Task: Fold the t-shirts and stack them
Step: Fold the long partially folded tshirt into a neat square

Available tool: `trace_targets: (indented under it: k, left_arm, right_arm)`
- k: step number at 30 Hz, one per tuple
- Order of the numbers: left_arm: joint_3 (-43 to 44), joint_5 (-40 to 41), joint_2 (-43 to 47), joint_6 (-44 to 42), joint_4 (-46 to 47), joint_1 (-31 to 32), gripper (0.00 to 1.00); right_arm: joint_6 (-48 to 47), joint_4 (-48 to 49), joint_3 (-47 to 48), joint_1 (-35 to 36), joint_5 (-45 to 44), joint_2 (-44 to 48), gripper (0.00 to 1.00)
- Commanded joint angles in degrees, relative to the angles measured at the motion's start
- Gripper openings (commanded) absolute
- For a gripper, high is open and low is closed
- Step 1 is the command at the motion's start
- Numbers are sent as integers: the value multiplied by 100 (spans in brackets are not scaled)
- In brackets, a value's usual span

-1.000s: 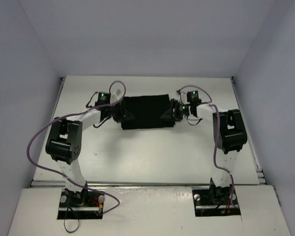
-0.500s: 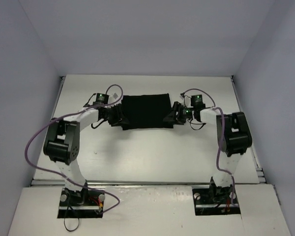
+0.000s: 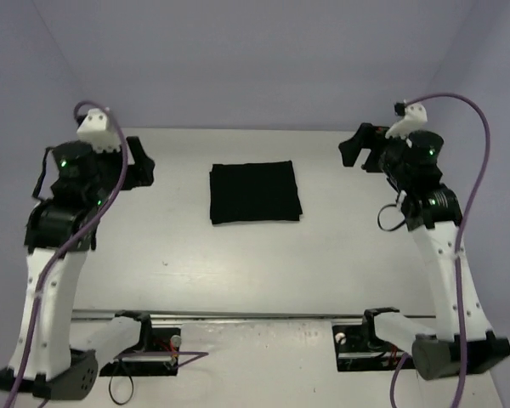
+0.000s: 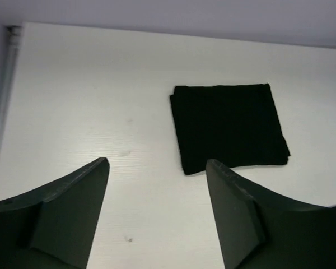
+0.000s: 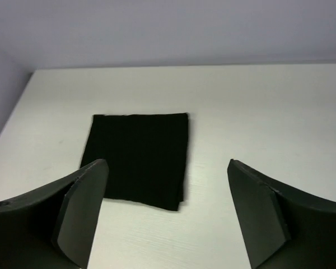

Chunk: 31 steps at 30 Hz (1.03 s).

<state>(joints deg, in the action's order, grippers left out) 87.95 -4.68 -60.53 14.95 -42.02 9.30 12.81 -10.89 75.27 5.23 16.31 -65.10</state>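
The t-shirt point(image 3: 255, 192) is a plain black one, folded into a neat square and lying flat on the white table point(image 3: 238, 263) at its far middle. No print shows on it. My left gripper point(image 3: 141, 166) hangs raised well to the shirt's left, open and empty. High on the right, my right gripper point(image 3: 358, 146) is likewise open with nothing in it. In the left wrist view the shirt point(image 4: 229, 126) lies ahead and right of the open gripper point(image 4: 157, 165). In the right wrist view the shirt point(image 5: 137, 159) lies ahead and left of the open gripper point(image 5: 167, 163).
Pale walls close the table in at the back and both sides. A metal rail point(image 3: 238, 316) runs along the near edge, and another point(image 4: 3, 89) along the left side. Purple cables point(image 3: 476, 127) loop off both arms.
Both grippers were low at the shirt's left and right edges. They have let go, opened, and risen up and outward away from it. The shirt stays folded in place.
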Motion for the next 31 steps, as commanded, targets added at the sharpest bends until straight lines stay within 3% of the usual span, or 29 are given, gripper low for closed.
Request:
trace_targets:
  k: [1, 6, 14, 31]
  left_arm:
    - [213, 1069, 648, -559, -848, 33, 73]
    - [-85, 1817, 1464, -484, -1054, 383, 80]
    - [-576, 2127, 2551, -565, -1372, 441, 86]
    - [-692, 2106, 2600, -475, -1572, 443, 90]
  right_arm:
    - [-521, -662, -84, 21, -1337, 886, 89]
    - [-646, -909, -245, 332, -2253, 2042, 100]
    - [-927, -979, -613, 507, -2605, 3098, 100]
    - [-919, -1082, -521, 649, -2751, 3174, 100]
